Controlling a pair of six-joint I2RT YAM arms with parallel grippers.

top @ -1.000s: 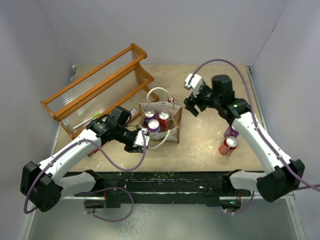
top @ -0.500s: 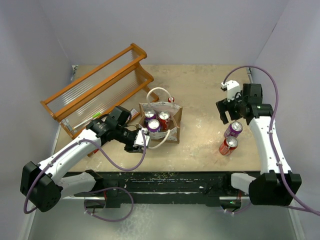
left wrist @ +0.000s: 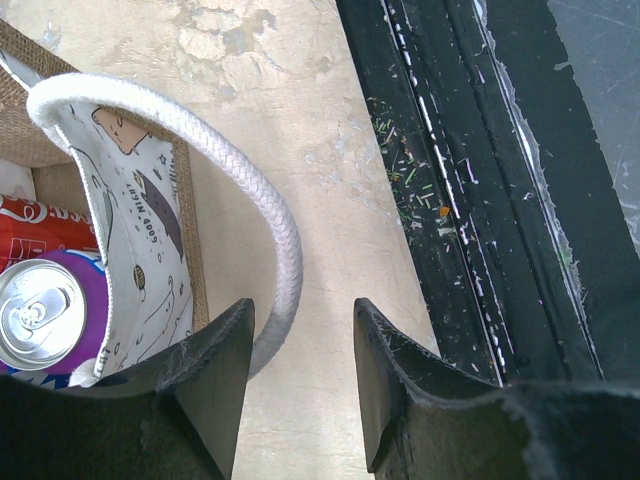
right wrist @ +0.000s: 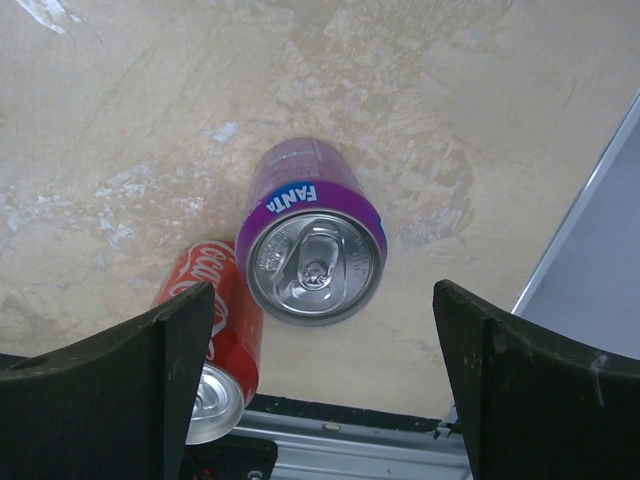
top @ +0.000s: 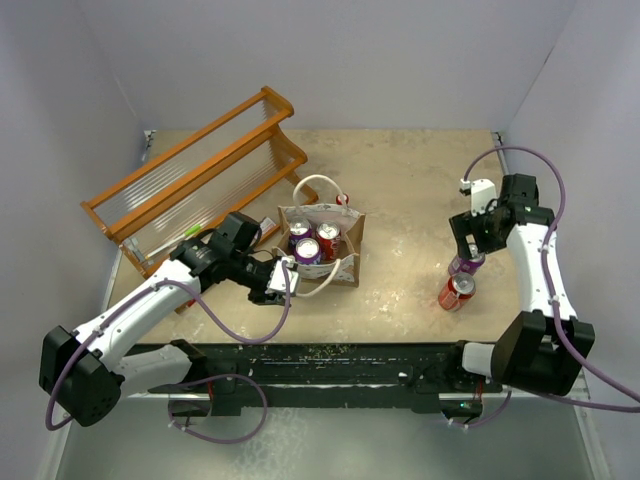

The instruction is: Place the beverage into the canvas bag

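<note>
1. Two cans stand upright well apart from the canvas bag [top: 340, 268], on the right arm's side of it: a purple Fanta can [right wrist: 312, 262] and a red Coca-Cola can [right wrist: 215, 340] just beside it. The right gripper [top: 466, 243] hangs over the Fanta can with its jaws spread wide. As I see it, the finger on the Coca-Cola side could clip that can on the way down and knock it over.
2. Three cans already sit inside the bag, so free room looks tight. A fourth one lowered carelessly might land on a can top or on the rim, then topple back out or drag the bag over.
3. At the bag's near side, the left gripper [left wrist: 300, 370] is half spread around the white rope handle [left wrist: 285, 240]. The rope lies against one finger and is not pinched. If the bag gets bumped, that loose hold may not steady it.
4. The far rope handle arches over the bag's mouth. A can coming in from that side could snag it and pull the soft wall inward.
</note>
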